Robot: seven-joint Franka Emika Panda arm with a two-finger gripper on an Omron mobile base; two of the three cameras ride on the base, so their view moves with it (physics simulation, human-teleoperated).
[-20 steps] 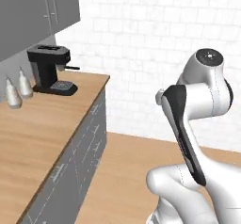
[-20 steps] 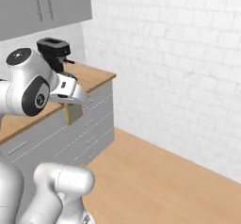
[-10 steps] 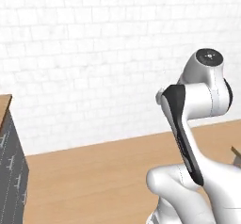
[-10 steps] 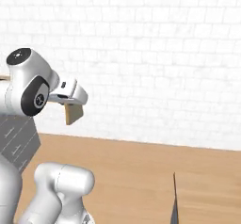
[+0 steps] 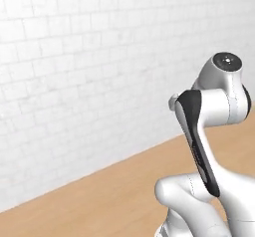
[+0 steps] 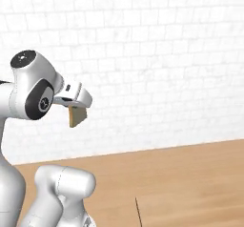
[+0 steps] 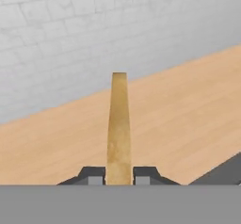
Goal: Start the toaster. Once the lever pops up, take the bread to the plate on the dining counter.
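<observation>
Hand view: small square pale tan-yellow bread slice with darker crust point(image 7: 118, 129) seen edge-on, standing upright between the two dark finger tips of the claw point(image 7: 118, 177), clenched on its lower edge. Right base view: same slice point(image 6: 76, 116) hanging below the claw point(image 6: 75, 106) at the end of the white arm, carried high, well above the light wooden floor point(image 6: 190, 173) and in front of the white brick wall point(image 6: 157, 54). Left base view: white arm with dark joint band, wall and floor behind it. No toaster or plate in sight, only a corner of the dining worktop, so likely mid-transit, bread already out, plate drop-off not yet done. Dark thin edge at lower right of hand view point(image 7: 221, 173), the dining worktop. Risks, judged: grip on one narrow edge only, most of the slice unsupported, so a sharp base turn or arm swing could pivot or slip it out onto the floor; soft slice could crumble or deform under pinch; with target out of sight, a late or misjudged approach could bump slice against a worktop edge or drop it off-centre, off the plate rim.
</observation>
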